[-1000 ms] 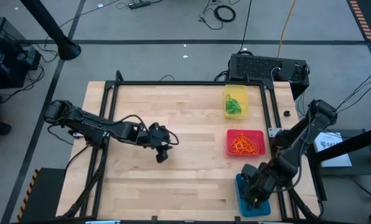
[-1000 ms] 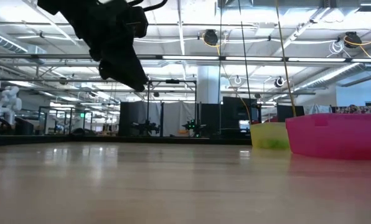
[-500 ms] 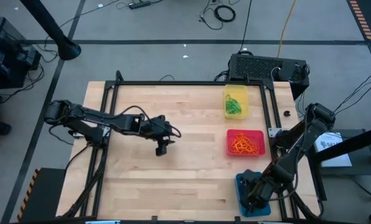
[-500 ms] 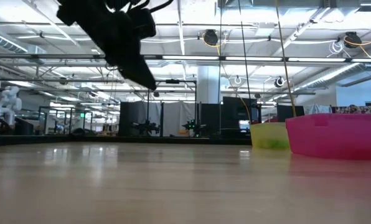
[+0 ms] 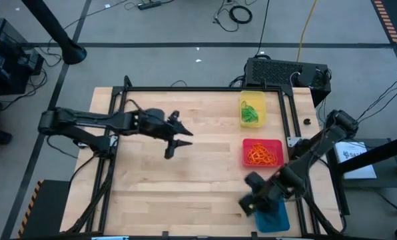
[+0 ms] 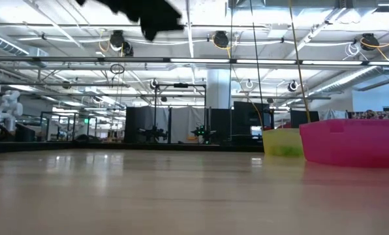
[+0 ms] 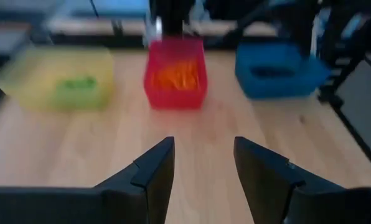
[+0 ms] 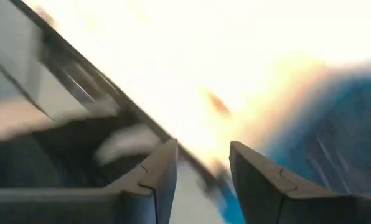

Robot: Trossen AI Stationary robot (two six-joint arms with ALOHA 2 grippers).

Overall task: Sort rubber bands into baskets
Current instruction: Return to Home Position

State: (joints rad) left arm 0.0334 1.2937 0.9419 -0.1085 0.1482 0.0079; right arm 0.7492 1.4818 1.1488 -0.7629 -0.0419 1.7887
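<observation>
Three baskets stand along the table's right side: a yellow basket (image 5: pixel 252 109) with green rubber bands (image 7: pixel 78 83), a red basket (image 5: pixel 262 153) with orange rubber bands (image 7: pixel 175 75), and a blue basket (image 5: pixel 277 219) with dark bands (image 7: pixel 271 72). My left gripper (image 5: pixel 177 141) hangs open above the bare middle of the table, pointing toward the baskets. My right gripper (image 5: pixel 246 195) is open with nothing between its fingers. It hovers over the wood just left of the blue basket, and its arm covers part of that basket.
A black metal frame (image 5: pixel 185 89) runs around the wooden table top. A black box (image 5: pixel 285 72) with cables sits beyond the far right corner. The table's middle and left (image 5: pixel 152 187) are bare wood.
My left gripper has risen, swung toward the far edge and rolled until it faces the baskets, staying open. My right gripper has moved from above the blue basket toward the table's left, has rolled, and has opened.
</observation>
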